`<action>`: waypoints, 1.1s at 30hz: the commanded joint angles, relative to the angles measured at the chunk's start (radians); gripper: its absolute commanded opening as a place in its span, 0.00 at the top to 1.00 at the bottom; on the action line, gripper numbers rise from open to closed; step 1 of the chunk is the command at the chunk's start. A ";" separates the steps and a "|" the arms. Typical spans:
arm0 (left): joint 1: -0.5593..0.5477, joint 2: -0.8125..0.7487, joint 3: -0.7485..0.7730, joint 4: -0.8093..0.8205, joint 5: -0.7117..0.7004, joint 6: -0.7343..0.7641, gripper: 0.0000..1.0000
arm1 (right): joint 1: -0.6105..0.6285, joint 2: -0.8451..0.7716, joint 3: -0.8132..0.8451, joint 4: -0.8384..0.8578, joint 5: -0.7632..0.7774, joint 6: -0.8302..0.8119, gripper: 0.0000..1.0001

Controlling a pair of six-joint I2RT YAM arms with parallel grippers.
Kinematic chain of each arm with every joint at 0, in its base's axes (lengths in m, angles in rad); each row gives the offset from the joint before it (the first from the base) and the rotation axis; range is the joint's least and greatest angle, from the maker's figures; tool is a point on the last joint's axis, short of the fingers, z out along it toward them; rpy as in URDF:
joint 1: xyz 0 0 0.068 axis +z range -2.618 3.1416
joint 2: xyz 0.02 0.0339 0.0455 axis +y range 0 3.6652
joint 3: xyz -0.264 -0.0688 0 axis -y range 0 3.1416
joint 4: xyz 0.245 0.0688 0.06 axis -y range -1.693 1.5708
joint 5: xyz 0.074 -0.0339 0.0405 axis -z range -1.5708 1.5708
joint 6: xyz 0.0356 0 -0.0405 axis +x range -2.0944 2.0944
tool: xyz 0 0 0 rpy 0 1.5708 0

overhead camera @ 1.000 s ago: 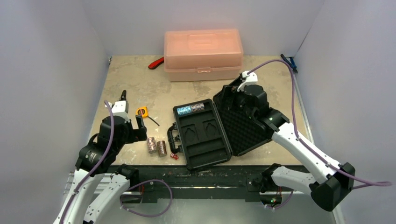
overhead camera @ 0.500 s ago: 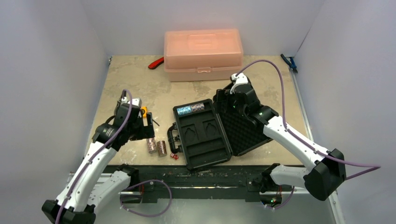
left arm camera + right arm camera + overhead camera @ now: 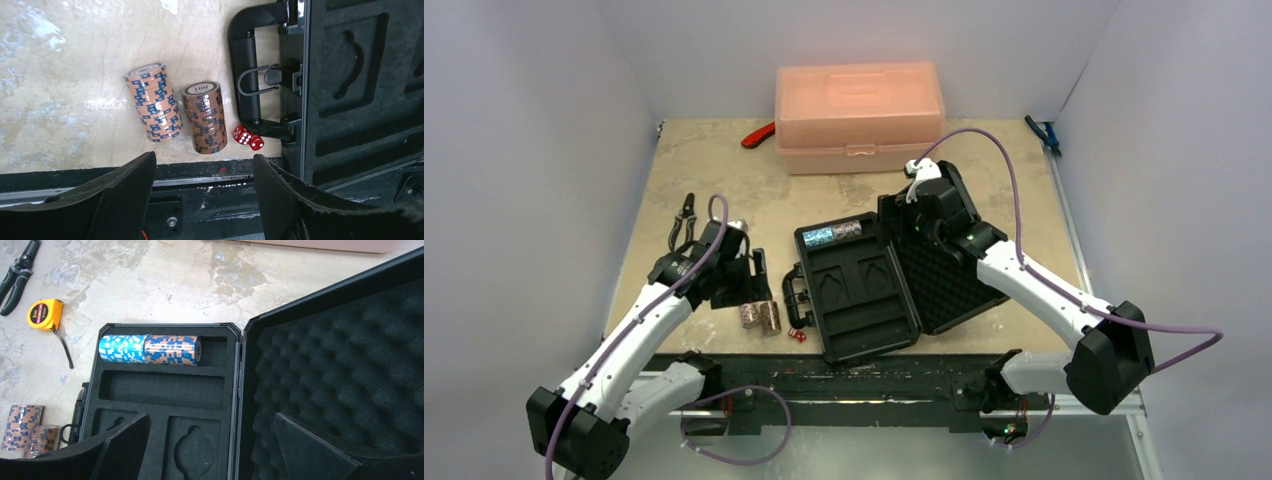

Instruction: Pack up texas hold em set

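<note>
The black foam-lined briefcase (image 3: 864, 320) lies open, its lid (image 3: 949, 280) leaning to the right. A row of blue and reddish-brown chips (image 3: 834, 232) partly fills its far slot and also shows in the right wrist view (image 3: 150, 350). Two reddish-brown chip stacks (image 3: 154, 109) (image 3: 203, 117) stand on the table left of the case handle (image 3: 246, 75). Two red dice (image 3: 247, 137) lie beside the handle. My left gripper (image 3: 203, 157) is open and empty, above and just behind the stacks. My right gripper (image 3: 211, 416) is open and empty over the case hinge.
A pink plastic box (image 3: 859, 115) stands at the back. A yellow tape measure (image 3: 46, 314) and black pliers (image 3: 684, 215) lie left of the case. A red-handled tool (image 3: 759, 135) lies by the box. The table's front edge (image 3: 200, 172) runs just below the stacks.
My left arm has swung right and forward to hover over the two chip stacks. My right gripper has moved down over the case. Chips and dice have not moved.
</note>
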 commanded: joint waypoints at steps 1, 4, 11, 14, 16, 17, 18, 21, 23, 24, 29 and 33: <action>-0.033 0.021 -0.035 0.048 0.029 -0.073 0.31 | 0.002 -0.005 0.041 0.043 -0.014 -0.018 0.01; -0.052 0.039 -0.057 0.060 0.025 -0.111 0.35 | 0.003 -0.007 0.033 0.049 -0.017 -0.019 0.01; -0.100 0.093 -0.114 0.143 0.009 -0.159 0.39 | 0.003 0.010 0.039 0.057 -0.047 -0.017 0.01; -0.119 0.110 -0.124 0.167 0.006 -0.178 0.40 | 0.003 0.009 0.038 0.054 -0.037 -0.014 0.01; -0.129 0.128 -0.125 0.173 0.006 -0.191 0.40 | 0.003 0.010 0.035 0.056 -0.040 -0.015 0.01; -0.134 0.136 -0.126 0.175 -0.017 -0.198 0.41 | 0.003 0.012 0.035 0.056 -0.043 -0.015 0.01; -0.140 0.148 -0.127 0.175 -0.026 -0.204 0.41 | 0.003 0.016 0.035 0.055 -0.043 -0.015 0.01; -0.156 0.169 -0.130 0.179 -0.039 -0.216 0.42 | 0.002 0.026 0.035 0.053 -0.043 -0.013 0.01; -0.162 0.181 -0.134 0.182 -0.047 -0.219 0.42 | 0.002 0.031 0.035 0.051 -0.045 -0.013 0.01; -0.165 0.186 -0.137 0.186 -0.050 -0.223 0.42 | 0.003 0.032 0.034 0.053 -0.046 -0.013 0.01; -0.172 0.215 -0.147 0.208 -0.060 -0.229 0.44 | 0.003 0.034 0.032 0.056 -0.057 -0.016 0.01; -0.173 0.245 -0.149 0.221 -0.061 -0.233 0.46 | 0.002 0.043 0.032 0.056 -0.057 -0.015 0.01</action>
